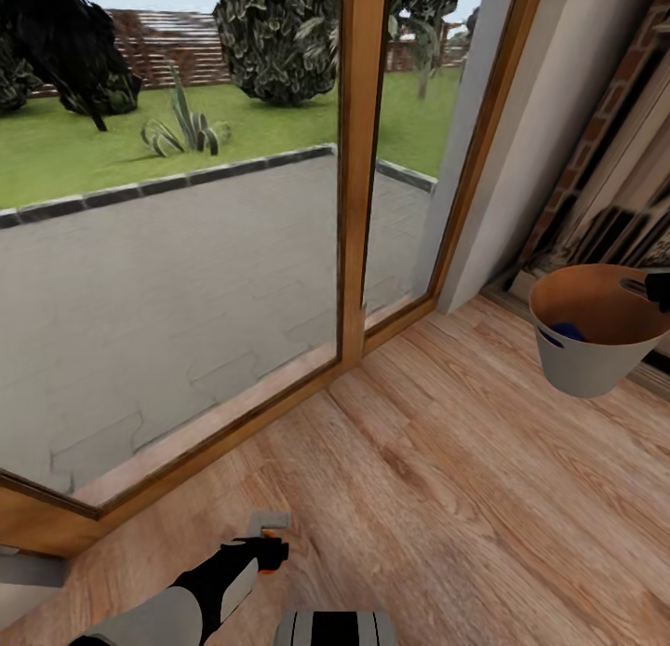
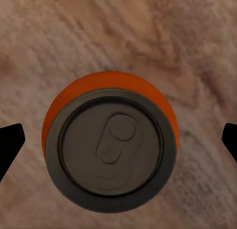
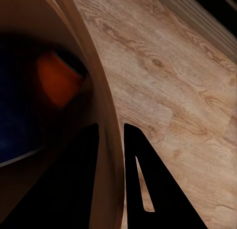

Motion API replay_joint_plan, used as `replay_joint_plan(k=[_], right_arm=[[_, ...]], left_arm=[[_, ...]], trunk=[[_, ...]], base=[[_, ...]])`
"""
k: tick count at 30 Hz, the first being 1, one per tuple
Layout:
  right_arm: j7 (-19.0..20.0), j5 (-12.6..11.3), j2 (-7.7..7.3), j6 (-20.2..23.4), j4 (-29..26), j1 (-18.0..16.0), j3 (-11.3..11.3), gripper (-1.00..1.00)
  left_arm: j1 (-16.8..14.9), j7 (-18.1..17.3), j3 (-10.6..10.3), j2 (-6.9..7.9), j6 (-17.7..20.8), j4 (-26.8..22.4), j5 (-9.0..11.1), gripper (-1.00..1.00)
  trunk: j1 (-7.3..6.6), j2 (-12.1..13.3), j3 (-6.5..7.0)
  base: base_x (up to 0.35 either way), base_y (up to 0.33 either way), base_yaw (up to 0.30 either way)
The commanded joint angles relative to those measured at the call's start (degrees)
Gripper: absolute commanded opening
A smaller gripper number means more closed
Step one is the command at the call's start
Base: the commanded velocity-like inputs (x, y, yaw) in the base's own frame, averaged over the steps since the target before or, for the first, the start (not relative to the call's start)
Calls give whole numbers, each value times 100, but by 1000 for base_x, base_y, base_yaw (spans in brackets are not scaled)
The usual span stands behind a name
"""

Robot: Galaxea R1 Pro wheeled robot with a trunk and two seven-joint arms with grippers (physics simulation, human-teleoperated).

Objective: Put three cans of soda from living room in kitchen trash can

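Observation:
An orange soda can [image 2: 108, 150] with a grey top stands upright on the plank floor, seen from straight above. My left gripper [image 2: 120, 142] hovers over it, open, with its dark fingertips [image 2: 11, 145] well clear on either side. In the head view that gripper [image 1: 268, 537] is low near the bottom edge, with a sliver of orange can [image 1: 271, 533] under it. My right gripper [image 3: 111, 189] is shut on the rim of the trash can [image 1: 596, 348], one finger inside and one outside. Inside the bin lie an orange can [image 3: 58, 80] and a dark blue can [image 1: 566, 331].
Wood-framed glass doors [image 1: 358, 162] fill the left and centre, with a paved terrace and lawn outside. A white wall corner [image 1: 521, 143] and a brick-edged dark shelf unit [image 1: 614, 190] stand at the right. Plank floor [image 1: 447, 497] stretches between the arms.

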Motion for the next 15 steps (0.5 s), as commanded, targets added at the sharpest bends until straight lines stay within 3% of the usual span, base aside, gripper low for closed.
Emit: replay_joint_plan(k=[1,15], right_arm=[[12,4,0,0,-3,-4,5,-100],[12,9,0,0,-3,3,5,-100]], left_arm=[[0,1,0,0,-9,0,2,100],[0,-2,0,0,-34,0,6,100]], trunk=[[-1,0,1],[7,-4,-66]], base=[[0,0,0],[0,0,0]])
